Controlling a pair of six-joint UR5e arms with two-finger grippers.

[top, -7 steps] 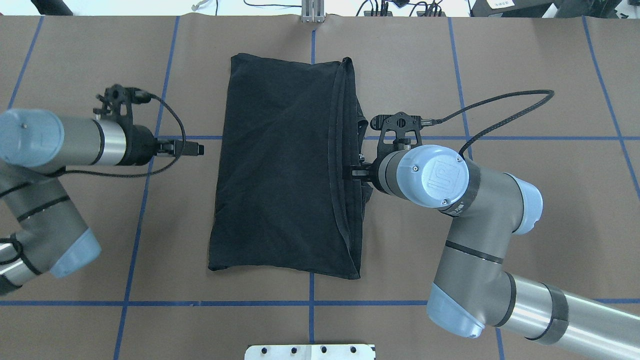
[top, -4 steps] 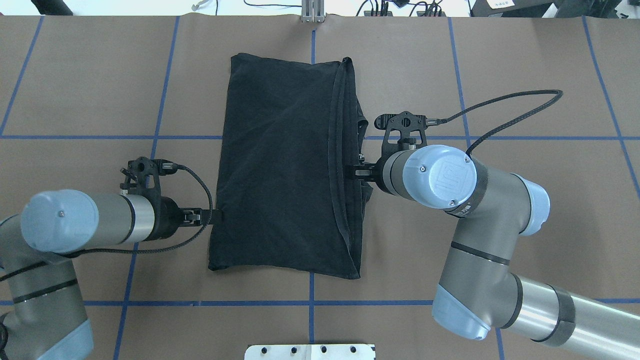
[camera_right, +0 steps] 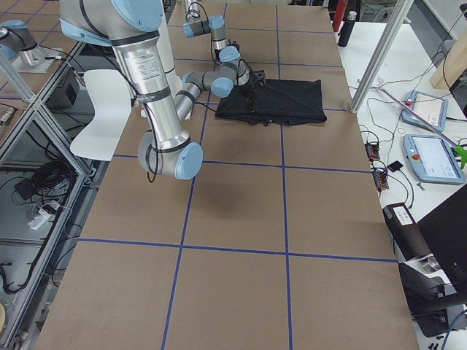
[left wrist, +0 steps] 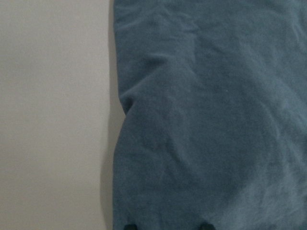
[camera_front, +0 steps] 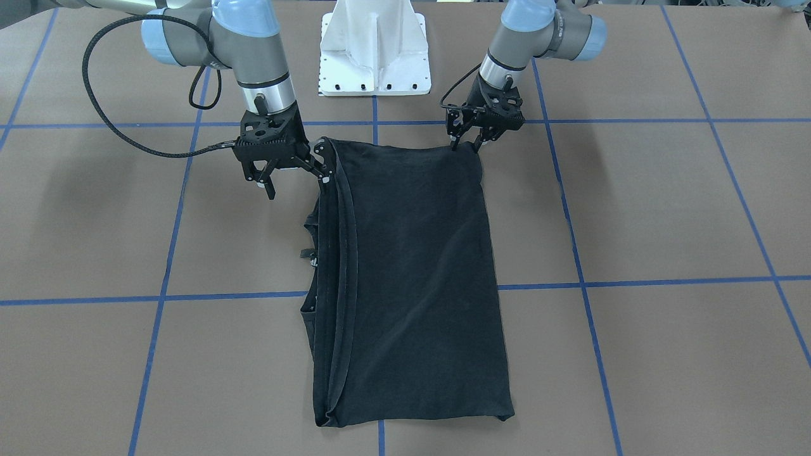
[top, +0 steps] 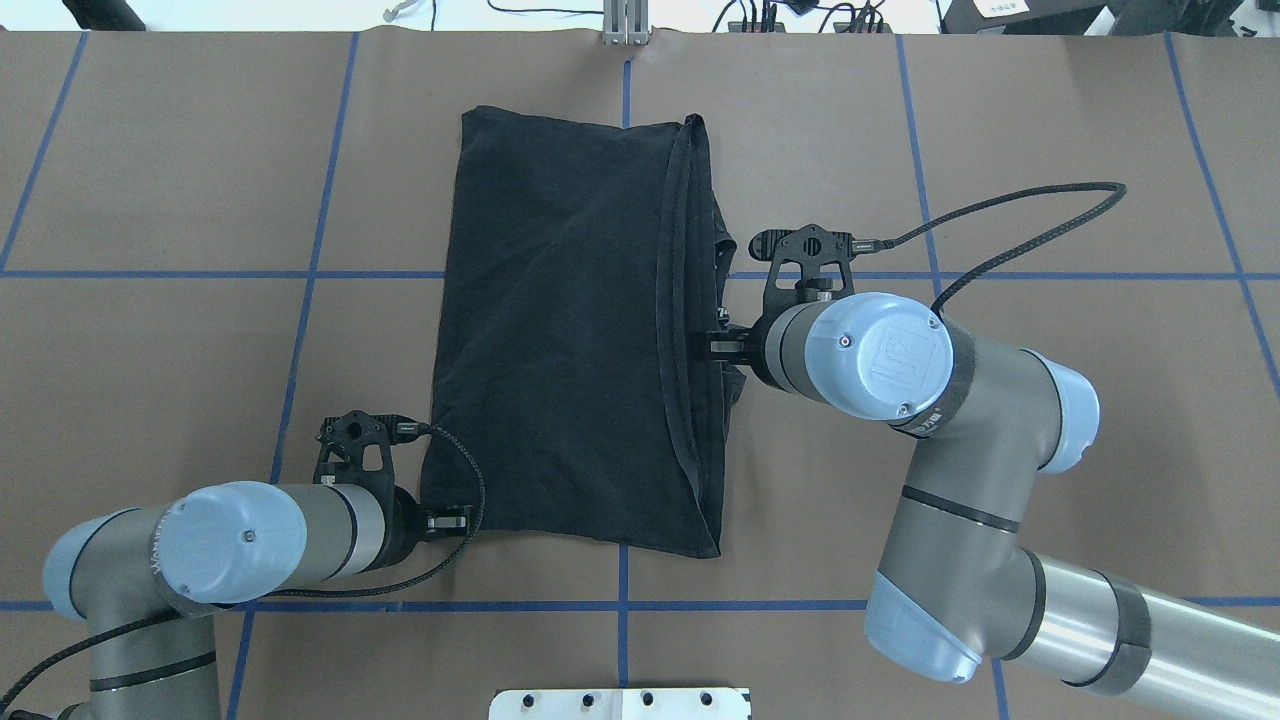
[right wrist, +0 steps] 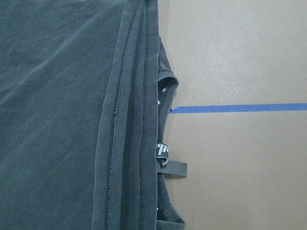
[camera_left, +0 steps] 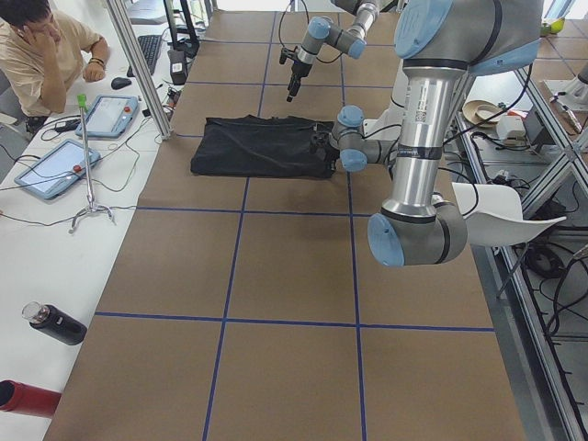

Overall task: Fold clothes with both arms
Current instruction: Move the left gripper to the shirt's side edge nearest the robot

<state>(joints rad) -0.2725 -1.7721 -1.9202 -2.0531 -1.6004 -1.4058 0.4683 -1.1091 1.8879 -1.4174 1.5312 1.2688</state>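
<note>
The black T-shirt (top: 560, 340) lies folded in a long rectangle on the brown table, with its print hidden. It also shows in the front-facing view (camera_front: 412, 285). My left gripper (top: 458, 522) is open at the shirt's near left corner. Its fingertips (left wrist: 127, 226) show spread apart over the cloth (left wrist: 206, 110) in the left wrist view. My right gripper (camera_front: 296, 180) is open wide and empty, above the hemmed right edge (right wrist: 129, 120) at mid-length (top: 705, 345). A small collar label (right wrist: 163, 148) sticks out there.
The white pedestal base (top: 620, 703) stands at the near table edge, behind both arms. Blue tape lines (top: 300, 275) grid the brown table. A metal post (top: 625, 25) stands at the far edge. An operator (camera_left: 41, 46) sits beyond the far side with tablets.
My left arm has swung back along the shirt's left edge, from beside its middle to its near left corner. The right arm has barely moved.
</note>
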